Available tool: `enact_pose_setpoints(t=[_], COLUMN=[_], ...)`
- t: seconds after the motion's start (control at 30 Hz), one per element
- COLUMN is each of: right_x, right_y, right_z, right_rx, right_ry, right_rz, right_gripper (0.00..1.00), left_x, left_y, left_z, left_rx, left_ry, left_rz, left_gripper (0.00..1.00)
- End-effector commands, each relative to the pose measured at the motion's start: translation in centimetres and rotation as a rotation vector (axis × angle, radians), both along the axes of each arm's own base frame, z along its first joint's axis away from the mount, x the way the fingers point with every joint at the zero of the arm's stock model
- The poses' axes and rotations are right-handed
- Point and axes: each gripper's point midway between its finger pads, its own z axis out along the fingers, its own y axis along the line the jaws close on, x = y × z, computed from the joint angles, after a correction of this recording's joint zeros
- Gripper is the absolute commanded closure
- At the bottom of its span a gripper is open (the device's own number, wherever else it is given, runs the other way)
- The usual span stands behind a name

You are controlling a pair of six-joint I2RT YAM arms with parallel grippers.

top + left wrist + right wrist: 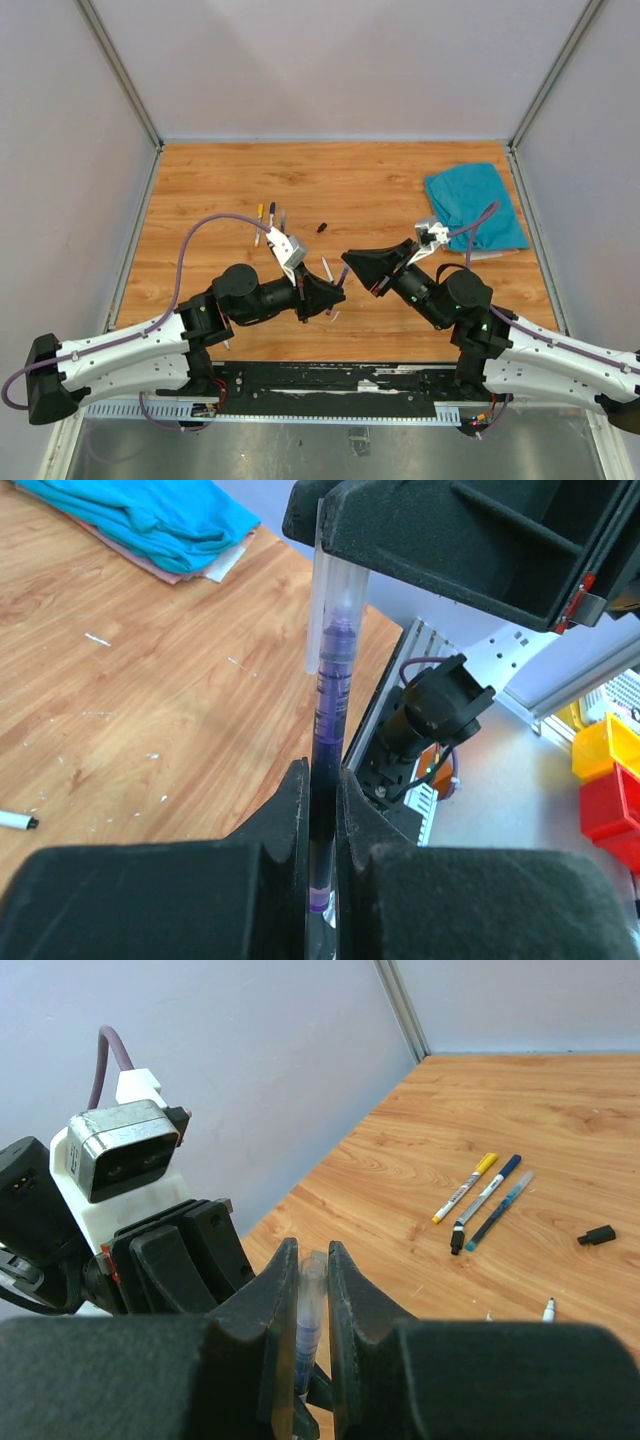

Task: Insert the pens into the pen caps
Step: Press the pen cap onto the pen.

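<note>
Left end effector (330, 297) and right end effector (352, 265) meet above the wood-grain surface (220, 180).
From above, loose pens (268, 220) and a stubby black cap (322, 227) lie beyond them, a crumpled teal cloth (475, 205) at the right. Left wrist view: the left end effector is clamped tight on a purple pen (330, 705) with a translucent barrel, its far end inside a clear cap (335, 590), a tube with a long clip down its side. Right wrist view: the right end effector is pinched tight on that clear cap.

Purple-inked pen (328, 710), translucent cap (318, 590), teal cloth (475, 205) — warm wood-grain table (350, 180)
</note>
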Motion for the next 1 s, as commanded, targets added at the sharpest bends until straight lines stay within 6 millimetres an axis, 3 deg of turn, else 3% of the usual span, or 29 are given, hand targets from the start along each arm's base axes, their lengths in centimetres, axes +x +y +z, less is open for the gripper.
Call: enact_pose_setpoints(t=[0.0, 0.13, 0.23, 0.33, 0.4, 0.6, 0.73, 0.83, 0.97], right_x=[-4.6, -5.4, -4.4, -2.6, -1.7, -0.5, -0.4, 0.0, 1.2], right_y=[1.8, 2.0, 1.3, -0.2, -0.8, -1.6, -3.0, -4.5, -6.5], right_z=[-8.8, -10.1, -8.5, -5.7, -3.9, 0.9, 3.3, 2.9, -0.6], right_rx=[-0.134, -0.121, -0.121, -0.089, -0.071, -0.024, -0.020, -0.079, -0.305], right_ry=[0.168, 0.215, 0.173, 0.099, 0.049, -0.046, -0.102, -0.108, -0.027], right_rz=[0.212, 0.217, 0.160, 0.050, 0.001, -0.055, -0.086, -0.133, -0.234], right_gripper=[0.99, 0.99, 0.99, 0.95, 0.88, 0.50, 0.40, 0.37, 0.32], left_x=[3.0, 3.1, 3.0, 2.9, 2.9, 1.9, 1.9, 2.3, 3.3], left_y=[2.3, 2.4, 2.1, 1.8, 1.7, 1.2, 1.8, 2.5, 3.6], left_z=[11.1, 11.6, 10.5, 7.8, 5.4, -0.3, -3.7, -5.2, -6.1], left_rx=[-0.310, -0.316, -0.281, -0.204, -0.144, -0.011, 0.055, 0.092, 0.135], left_ry=[-0.150, -0.161, -0.154, -0.142, -0.124, -0.061, 0.003, 0.048, 0.092], left_rz=[0.185, 0.193, 0.180, 0.165, 0.158, 0.094, 0.116, 0.163, 0.253], left_gripper=[0.99, 0.99, 1.00, 1.00, 1.00, 1.00, 0.99, 1.00, 1.00])
